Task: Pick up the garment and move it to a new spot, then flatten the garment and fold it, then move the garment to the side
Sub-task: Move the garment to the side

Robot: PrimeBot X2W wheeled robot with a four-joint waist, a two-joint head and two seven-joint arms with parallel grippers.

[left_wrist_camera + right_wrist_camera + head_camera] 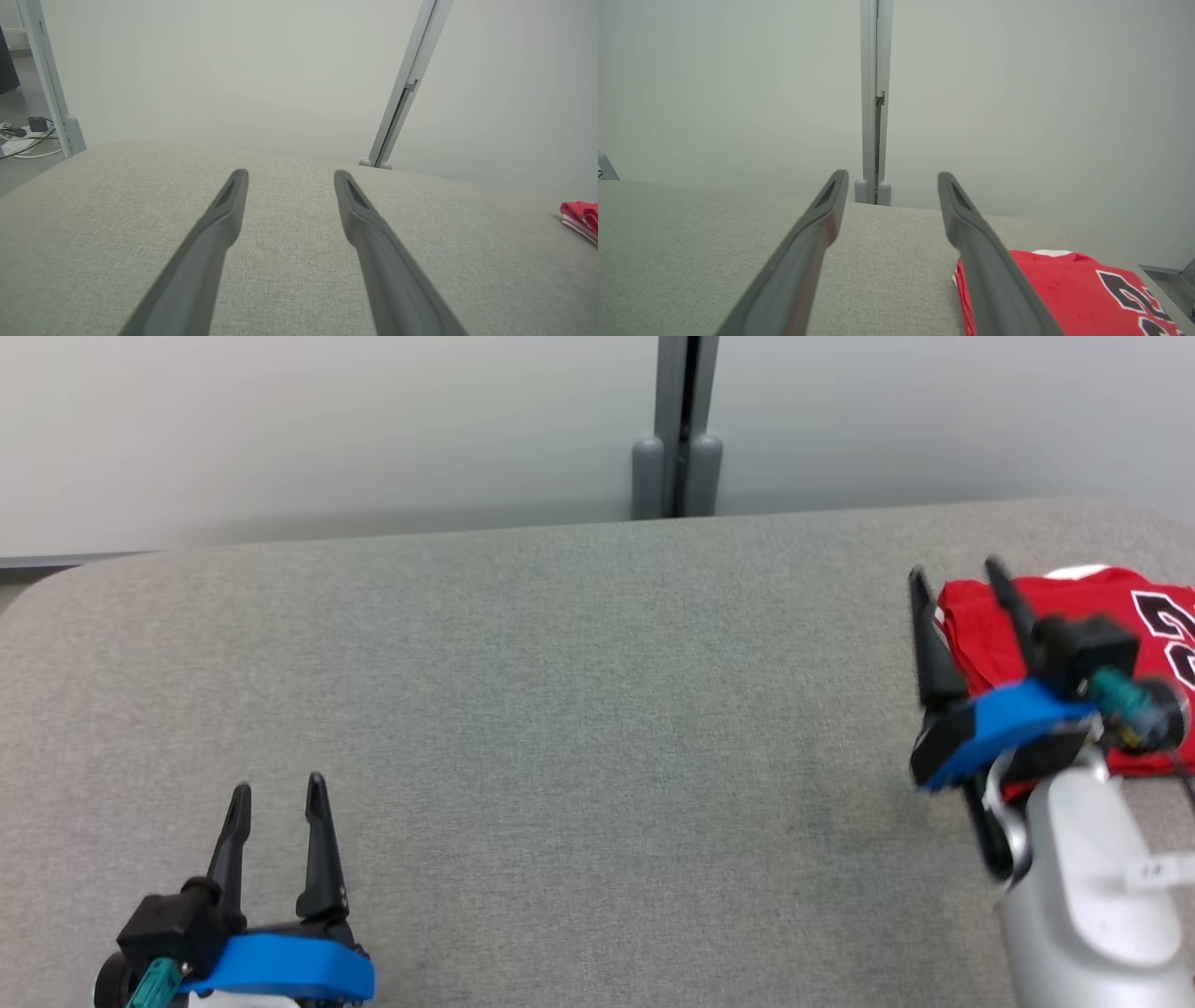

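The garment (pixel 1074 607) is a red jersey with black and white numerals, lying folded at the right edge of the grey table (pixel 560 709). It also shows in the right wrist view as the garment (pixel 1069 289), and as a small red corner of the garment (pixel 581 217) far right in the left wrist view. My right gripper (pixel 957 574) stands open at the garment's left edge, raised above it, nothing between its fingers (pixel 971 233). My left gripper (pixel 280 789) is open and empty near the front left of the table, far from the garment.
A pale partition wall with a grey post (pixel 677 429) runs behind the table. The table's far edge is rounded at the left corner. Cables and a power adapter (pixel 32 126) lie on the floor beyond the left end.
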